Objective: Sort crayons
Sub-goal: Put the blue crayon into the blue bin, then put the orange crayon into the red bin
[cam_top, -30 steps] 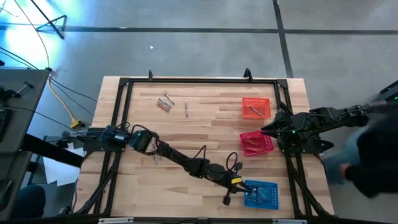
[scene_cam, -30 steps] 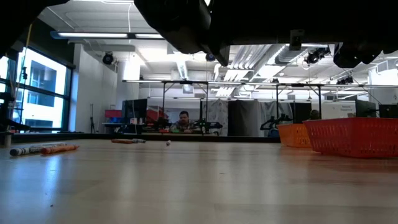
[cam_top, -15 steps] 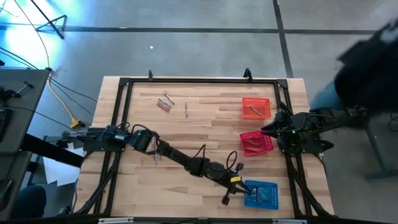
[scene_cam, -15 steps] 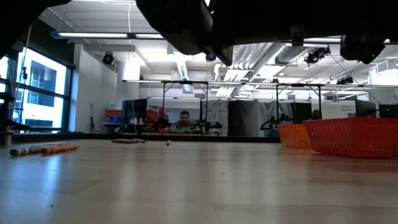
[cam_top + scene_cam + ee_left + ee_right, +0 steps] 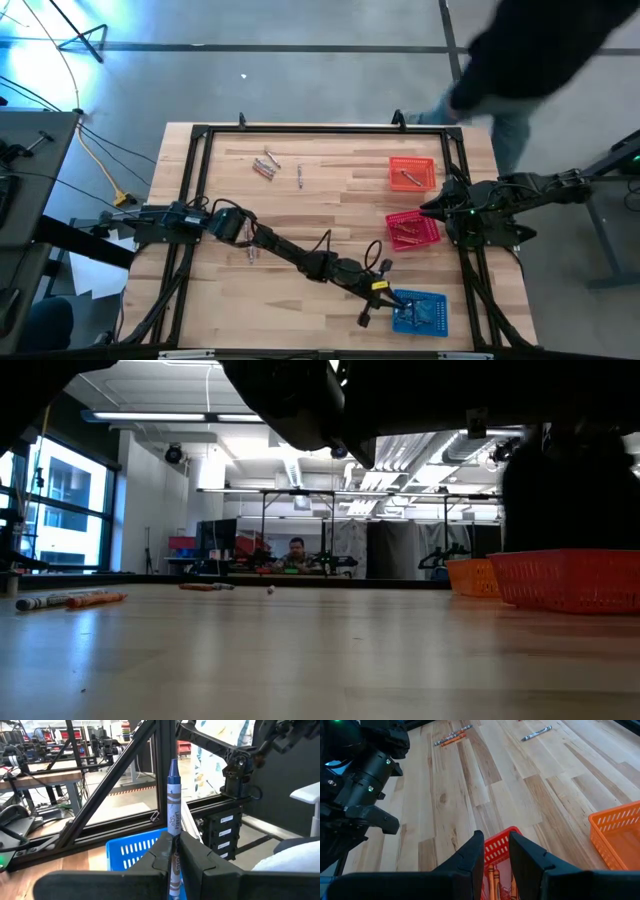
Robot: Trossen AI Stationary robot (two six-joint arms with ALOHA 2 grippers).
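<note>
Writing on the blue crayon [image 5: 173,795] pinched in the left tool [image 5: 175,851] is partly readable.

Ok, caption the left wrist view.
Left gripper holds a blue crayon upright over the blue basket.

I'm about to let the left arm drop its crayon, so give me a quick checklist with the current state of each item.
1. Left tool shut on the blue crayon: ok; the crayon stands upright between the fingers.
2. Blue basket lies just ahead of that tool: ok; in the high view the left tool is at the blue basket's edge.
3. Crayon fully over the basket opening: cannot tell.
4. Right tool out of the way: ok; it waits over the red basket, fingers apart, holding nothing.
5. Person clear of the table: not ok; they are close by its far right corner.
</note>
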